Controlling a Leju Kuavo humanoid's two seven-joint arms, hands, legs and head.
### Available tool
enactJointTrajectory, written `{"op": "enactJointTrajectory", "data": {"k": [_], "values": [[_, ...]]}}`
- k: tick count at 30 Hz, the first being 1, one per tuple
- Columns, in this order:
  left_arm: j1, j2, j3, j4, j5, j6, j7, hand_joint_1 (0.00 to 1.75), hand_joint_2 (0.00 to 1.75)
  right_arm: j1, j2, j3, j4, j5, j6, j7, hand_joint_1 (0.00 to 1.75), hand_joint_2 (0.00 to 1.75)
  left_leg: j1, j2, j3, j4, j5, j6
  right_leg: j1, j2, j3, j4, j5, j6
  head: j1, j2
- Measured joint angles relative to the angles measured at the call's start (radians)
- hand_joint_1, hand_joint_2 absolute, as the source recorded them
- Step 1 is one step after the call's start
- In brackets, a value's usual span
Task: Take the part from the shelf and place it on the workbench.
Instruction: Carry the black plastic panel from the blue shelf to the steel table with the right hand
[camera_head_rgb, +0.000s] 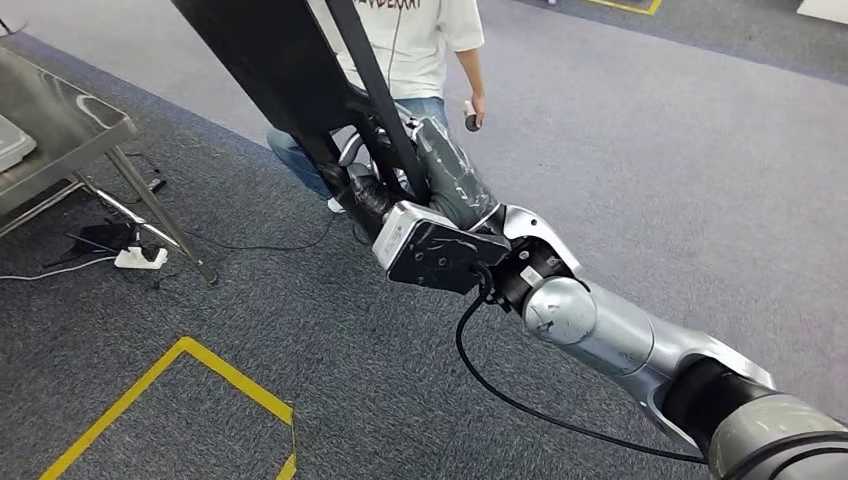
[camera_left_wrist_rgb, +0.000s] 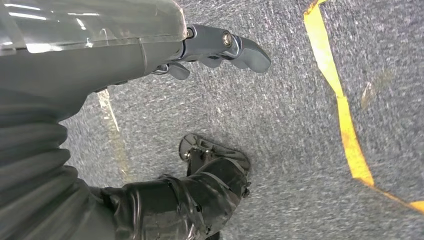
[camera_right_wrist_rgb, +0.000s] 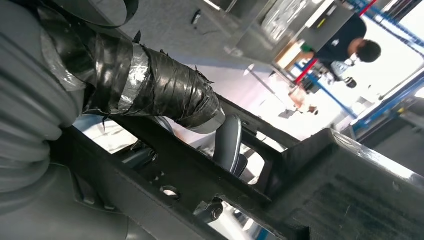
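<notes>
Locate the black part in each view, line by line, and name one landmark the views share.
Head view: the black part rises from the right hand toward the top edge, in front of a person.
Left wrist view: not in it; the left hand hangs over carpet.
Right wrist view: the part crosses the picture as a perforated bar and ribbed panel.
Shared landmark: the right hand's black-taped thumb.

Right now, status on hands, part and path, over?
Right hand grips the black part, carried above the carpet. Left hand hangs with nothing in it. Person stands just ahead; steel table at left.
</notes>
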Motion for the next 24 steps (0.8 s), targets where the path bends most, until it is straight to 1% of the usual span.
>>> {"op": "enactJointTrajectory", "data": {"k": [1, 2, 3, 4, 5, 6, 7, 8, 9, 10, 11, 12, 13, 14, 15, 16, 17, 18, 19, 20, 21, 22, 23, 24], "values": [[0.000, 0.001, -0.001, 0.000, -0.001, 0.000, 0.000, 0.00, 1.75, 0.000, 0.000, 0.000, 0.000, 0.000, 0.000, 0.000, 1.75, 1.75, -0.005, 0.002, 0.004, -0.010, -0.006, 0.007, 0.004, -0.010, 0.004, -0.002, -0.003, 0.005, 0.001, 0.000], [0.000, 0.001, -0.002, 0.000, -0.002, 0.001, 0.000, 0.00, 1.75, 0.000, -0.001, 0.000, 0.000, 0.000, 0.000, -0.001, 1.75, 1.75, -0.005, -0.010, 0.004, -0.012, -0.006, 0.013, 0.007, -0.020, 0.008, -0.006, -0.006, 0.011, 0.001, 0.000], [0.002, 0.001, -0.004, 0.000, -0.004, 0.002, 0.000, 0.00, 1.75, -0.001, -0.002, -0.001, 0.000, 0.000, 0.000, -0.001, 1.75, 1.75, -0.002, -0.021, 0.006, -0.016, -0.006, 0.018, 0.006, -0.022, 0.012, -0.008, -0.010, 0.016, 0.002, 0.000], [0.003, 0.001, -0.006, 0.000, -0.005, 0.002, 0.000, 0.00, 1.75, -0.001, -0.002, -0.001, 0.000, 0.000, 0.000, -0.001, 1.75, 1.75, 0.001, -0.032, 0.010, -0.020, -0.007, 0.024, 0.005, -0.009, 0.013, 0.000, -0.019, 0.022, 0.002, 0.000], [0.002, 0.002, -0.008, 0.000, -0.007, 0.002, 0.000, 0.00, 1.75, -0.001, -0.003, -0.002, 0.000, 0.000, 0.000, -0.001, 1.75, 1.75, 0.004, -0.042, 0.014, -0.024, -0.006, 0.030, 0.004, 0.014, 0.003, 0.025, -0.036, 0.025, 0.002, 0.000], [0.001, 0.002, -0.010, 0.000, -0.008, 0.002, 0.000, 0.00, 1.75, -0.001, -0.004, -0.003, 0.000, -0.001, 0.000, -0.001, 1.75, 1.75, 0.007, -0.053, 0.017, -0.027, -0.006, 0.036, 0.002, 0.044, -0.020, 0.072, -0.060, 0.027, 0.003, 0.000], [-0.001, 0.002, -0.012, 0.000, -0.009, 0.003, 0.000, 0.00, 1.75, -0.001, -0.005, -0.004, 0.000, -0.001, 0.000, -0.002, 1.75, 1.75, 0.007, -0.064, 0.018, -0.027, -0.007, 0.040, 0.002, 0.070, -0.053, 0.137, -0.089, 0.027, 0.004, 0.000], [-0.002, 0.002, -0.014, 0.000, -0.010, 0.003, 0.000, 0.00, 1.75, 0.000, -0.006, -0.005, 0.000, -0.002, 0.000, -0.002, 1.75, 1.75, 0.006, -0.077, 0.018, -0.027, -0.008, 0.044, 0.003, 0.083, -0.093, 0.205, -0.113, 0.026, 0.004, 0.000], [-0.003, 0.002, -0.015, 0.000, -0.011, 0.004, 0.000, 0.00, 1.75, 0.002, -0.006, -0.006, 0.000, -0.002, 0.000, -0.002, 1.75, 1.75, 0.005, -0.090, 0.019, -0.027, -0.009, 0.045, 0.003, 0.089, -0.127, 0.255, -0.122, 0.026, 0.004, 0.000], [-0.003, 0.002, -0.016, 0.000, -0.011, 0.005, 0.000, 0.00, 1.75, 0.004, -0.006, -0.006, 0.000, -0.003, 0.000, -0.003, 1.75, 1.75, 0.004, -0.105, 0.020, -0.026, -0.010, 0.046, 0.003, 0.092, -0.145, 0.272, -0.112, 0.025, 0.004, 0.000], [-0.002, 0.002, -0.017, 0.000, -0.011, 0.005, 0.000, 0.00, 1.75, 0.006, -0.007, -0.007, 0.000, -0.004, 0.000, -0.003, 1.75, 1.75, 0.004, -0.119, 0.022, -0.025, -0.011, 0.046, 0.003, 0.094, -0.144, 0.249, -0.082, 0.024, 0.004, 0.000], [-0.002, 0.002, -0.018, 0.000, -0.011, 0.006, 0.000, 0.00, 1.75, 0.007, -0.007, -0.007, 0.000, -0.004, 0.000, -0.003, 1.75, 1.75, 0.004, -0.134, 0.025, -0.024, -0.012, 0.044, 0.002, 0.100, -0.126, 0.191, -0.039, 0.022, 0.004, 0.000], [-0.001, 0.002, -0.018, 0.000, -0.010, 0.006, -0.001, 0.00, 1.75, 0.007, -0.007, -0.009, 0.000, -0.004, 0.000, -0.004, 1.75, 1.75, 0.004, -0.148, 0.026, -0.022, -0.014, 0.042, 0.001, 0.120, -0.101, 0.124, -0.002, 0.019, 0.004, 0.000], [-0.003, 0.002, -0.019, 0.000, -0.010, 0.007, -0.001, 0.00, 1.75, 0.006, -0.007, -0.010, 0.000, -0.004, 0.000, -0.005, 1.75, 1.75, 0.004, -0.161, 0.025, -0.019, -0.016, 0.039, -0.002, 0.142, -0.077, 0.065, 0.024, 0.016, 0.004, 0.000], [-0.003, 0.003, -0.019, 0.000, -0.010, 0.008, -0.001, 0.00, 1.75, 0.007, -0.007, -0.012, 0.000, -0.004, 0.000, -0.005, 1.75, 1.75, 0.005, -0.173, 0.021, -0.017, -0.016, 0.034, -0.002, 0.160, -0.060, 0.026, 0.036, 0.014, 0.004, 0.000], [-0.003, 0.003, -0.020, 0.000, -0.010, 0.008, -0.002, 0.00, 1.75, 0.007, -0.007, -0.014, 0.000, -0.004, 0.000, -0.006, 1.75, 1.75, 0.006, -0.184, 0.017, -0.016, -0.015, 0.029, -0.002, 0.171, -0.054, 0.011, 0.035, 0.012, 0.004, 0.000], [-0.002, 0.004, -0.020, 0.000, -0.010, 0.008, -0.002, 0.00, 1.75, 0.007, -0.008, -0.015, 0.000, -0.004, -0.001, -0.006, 1.75, 1.75, 0.007, -0.196, 0.013, -0.017, -0.012, 0.023, 0.000, 0.165, -0.051, 0.007, 0.034, 0.009, 0.004, 0.000], [0.000, 0.006, -0.020, 0.000, -0.010, 0.009, -0.002, 0.00, 1.75, 0.007, -0.008, -0.016, 0.000, -0.004, -0.001, -0.006, 1.75, 1.75, 0.008, -0.204, 0.011, -0.019, -0.011, 0.017, -0.002, 0.152, -0.048, 0.005, 0.036, 0.005, 0.004, 0.000], [0.003, 0.006, -0.021, 0.000, -0.010, 0.009, -0.002, 0.00, 1.75, 0.007, -0.008, -0.017, 0.000, -0.005, -0.001, -0.005, 1.75, 1.75, 0.006, -0.194, 0.009, -0.014, -0.014, 0.011, -0.005, 0.140, -0.043, 0.000, 0.037, 0.000, 0.003, 0.000], [0.004, 0.006, -0.021, 0.000, -0.010, 0.009, -0.002, 0.00, 1.75, 0.006, -0.008, -0.018, 0.000, -0.005, -0.002, -0.005, 1.75, 1.75, 0.004, -0.169, -0.001, 0.005, -0.026, 0.005, -0.008, 0.126, -0.037, -0.005, 0.038, -0.006, 0.001, 0.000], [0.003, 0.006, -0.021, 0.000, -0.010, 0.010, -0.003, 0.00, 1.75, 0.006, -0.008, -0.019, 0.000, -0.005, -0.002, -0.005, 1.75, 1.75, 0.003, -0.135, -0.020, 0.045, -0.047, -0.001, -0.010, 0.112, -0.031, -0.009, 0.037, -0.012, -0.001, 0.000], [0.002, 0.005, -0.021, 0.000, -0.010, 0.010, -0.003, 0.00, 1.75, 0.006, -0.008, -0.019, 0.000, -0.006, -0.002, -0.005, 1.75, 1.75, 0.004, -0.099, -0.046, 0.099, -0.073, -0.007, -0.008, 0.099, -0.026, -0.011, 0.036, -0.017, -0.003, 0.000], [0.000, 0.006, -0.021, 0.000, -0.009, 0.010, -0.003, 0.00, 1.75, 0.006, -0.008, -0.020, 0.000, -0.007, -0.003, -0.005, 1.75, 1.75, 0.007, -0.079, -0.080, 0.165, -0.099, -0.012, -0.007, 0.085, -0.024, -0.010, 0.033, -0.020, -0.004, 0.000], [-0.001, 0.006, -0.021, 0.000, -0.008, 0.011, -0.002, 0.00, 1.75, 0.008, -0.008, -0.021, 0.000, -0.011, -0.003, -0.005, 1.75, 1.75, 0.011, -0.069, -0.109, 0.217, -0.114, -0.016, -0.006, 0.072, -0.022, -0.009, 0.030, -0.021, -0.004, 0.000]]}}
